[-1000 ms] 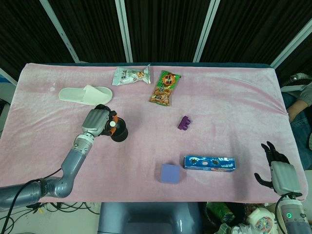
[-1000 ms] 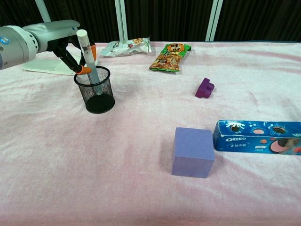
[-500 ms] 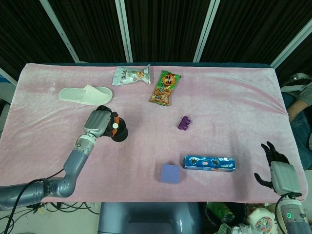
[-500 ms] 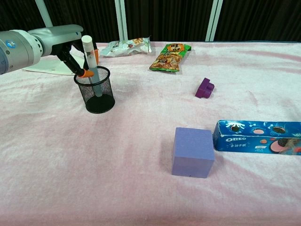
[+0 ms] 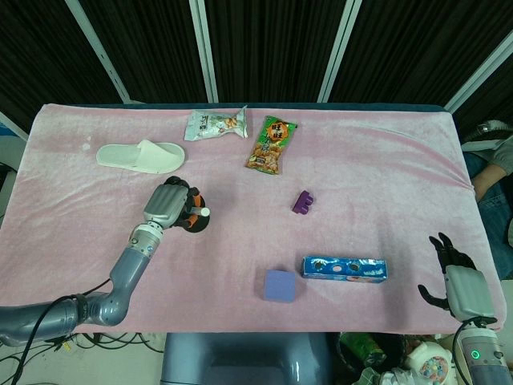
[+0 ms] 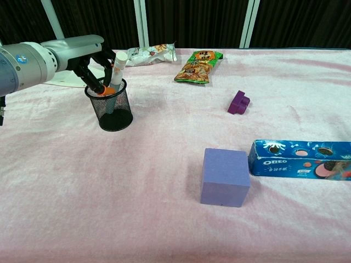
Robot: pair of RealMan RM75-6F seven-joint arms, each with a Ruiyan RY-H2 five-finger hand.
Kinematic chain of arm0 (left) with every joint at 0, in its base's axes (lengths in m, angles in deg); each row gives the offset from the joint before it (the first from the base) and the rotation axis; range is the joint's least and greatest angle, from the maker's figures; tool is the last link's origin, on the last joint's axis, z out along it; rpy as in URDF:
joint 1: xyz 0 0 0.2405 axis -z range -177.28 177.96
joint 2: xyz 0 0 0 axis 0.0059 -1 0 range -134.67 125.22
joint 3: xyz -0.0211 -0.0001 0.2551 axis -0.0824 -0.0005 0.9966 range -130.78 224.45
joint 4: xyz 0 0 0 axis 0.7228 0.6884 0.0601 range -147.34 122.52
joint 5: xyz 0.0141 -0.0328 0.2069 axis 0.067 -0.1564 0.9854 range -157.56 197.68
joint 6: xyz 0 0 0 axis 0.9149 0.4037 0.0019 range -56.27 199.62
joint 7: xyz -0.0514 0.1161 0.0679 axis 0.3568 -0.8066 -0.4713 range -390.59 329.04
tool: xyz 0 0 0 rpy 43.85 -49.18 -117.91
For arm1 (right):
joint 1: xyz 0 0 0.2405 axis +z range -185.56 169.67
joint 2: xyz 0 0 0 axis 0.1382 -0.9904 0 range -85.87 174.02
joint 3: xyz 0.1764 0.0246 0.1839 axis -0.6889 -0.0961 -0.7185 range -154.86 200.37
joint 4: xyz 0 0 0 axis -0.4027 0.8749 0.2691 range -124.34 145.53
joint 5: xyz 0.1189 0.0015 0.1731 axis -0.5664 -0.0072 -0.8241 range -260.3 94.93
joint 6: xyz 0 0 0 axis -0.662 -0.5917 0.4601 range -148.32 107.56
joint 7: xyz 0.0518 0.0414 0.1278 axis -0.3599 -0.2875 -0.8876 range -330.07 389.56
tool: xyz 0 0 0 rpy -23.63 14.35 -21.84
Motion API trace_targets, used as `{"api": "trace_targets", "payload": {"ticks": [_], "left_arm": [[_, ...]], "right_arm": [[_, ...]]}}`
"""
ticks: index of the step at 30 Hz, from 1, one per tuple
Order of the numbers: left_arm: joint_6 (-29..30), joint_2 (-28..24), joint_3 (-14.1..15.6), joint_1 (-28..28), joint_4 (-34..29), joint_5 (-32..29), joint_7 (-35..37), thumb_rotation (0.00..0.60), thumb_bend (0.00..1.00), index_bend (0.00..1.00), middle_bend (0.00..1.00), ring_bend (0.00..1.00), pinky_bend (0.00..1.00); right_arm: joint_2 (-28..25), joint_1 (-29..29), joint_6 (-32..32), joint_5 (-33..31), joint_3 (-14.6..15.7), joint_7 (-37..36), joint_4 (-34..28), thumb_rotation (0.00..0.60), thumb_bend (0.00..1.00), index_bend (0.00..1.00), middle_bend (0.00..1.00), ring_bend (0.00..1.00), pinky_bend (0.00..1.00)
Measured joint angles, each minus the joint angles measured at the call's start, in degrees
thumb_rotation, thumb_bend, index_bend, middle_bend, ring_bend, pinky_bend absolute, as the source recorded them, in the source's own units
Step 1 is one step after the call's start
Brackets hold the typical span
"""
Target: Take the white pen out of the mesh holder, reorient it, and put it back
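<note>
Pink cloth is spread over the whole table, with dark curtained panels and pale slanted posts behind it. Toward the left side, a black mesh holder stands upright on the cloth, and the white pen is seen inside it, leaning to the right so that its rounded upper end rises above the rim. The pen's body is white and cylindrical, and its lower part can be traced through the wire mesh. The left hand is placed at the holder's rim, its dark, orange-tipped fingers closed around the pen's shaft just above the opening. From the head view the holder is largely covered by this hand, and only the pen's white end shows beside it.

The right hand is seen only in the head view, at the lower right over the table's corner, with its fingers spread and nothing held; its forearm is cut off by the frame.

Elsewhere on the cloth lie a white slipper, a pale snack bag, a green snack bag, a purple toy, a purple cube and a blue Oreo box, whose right end is cut off in the chest view.
</note>
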Motion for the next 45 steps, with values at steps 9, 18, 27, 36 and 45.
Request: {"api": "trace_targets", "payload": {"ticks": [9,18,27,36,45], "left_arm": [[-0.4,-0.4,0.5,-0.1,-0.6,0.1,-0.7,0.600,0.40,0.39,0.58,0.23,0.13],[0.6,-2.4,-0.4,-0.9,-2.6,1.5,1.2,0.600,0.40,0.29,0.53,0.22,0.13],[4.5,-7.1,-1.0,-2.6,-7.6,4.5,1.0,0.600,0.33,0.29,0.36,0.11,0.09],[18.6,-15.1,2.1,-9.7,-13.8,20.4,0.0,0.600,0.23,0.28,0.24,0.04,0.05],[30.3,-25.9,9.9,-23.0,-22.6,25.5,-4.2,0.600,0.22,0.25,0.19,0.02,0.03]], "right_arm": [[0.0,0.0,-0.1,0.0,0.0,0.0,0.0,0.600,0.19,0.00,0.00,0.16,0.17],[0.0,0.0,-0.1,0.1,0.0,0.1,0.1,0.600,0.19,0.00,0.00,0.16,0.17],[0.1,0.0,-0.3,0.1,-0.1,0.2,0.1,0.600,0.19,0.00,0.00,0.16,0.17],[0.3,0.0,-1.1,0.7,-0.1,1.7,0.8,0.600,0.18,0.00,0.00,0.16,0.16],[1.3,0.0,-4.8,5.8,0.1,5.4,3.8,0.600,0.17,0.00,0.00,0.14,0.14]]}}
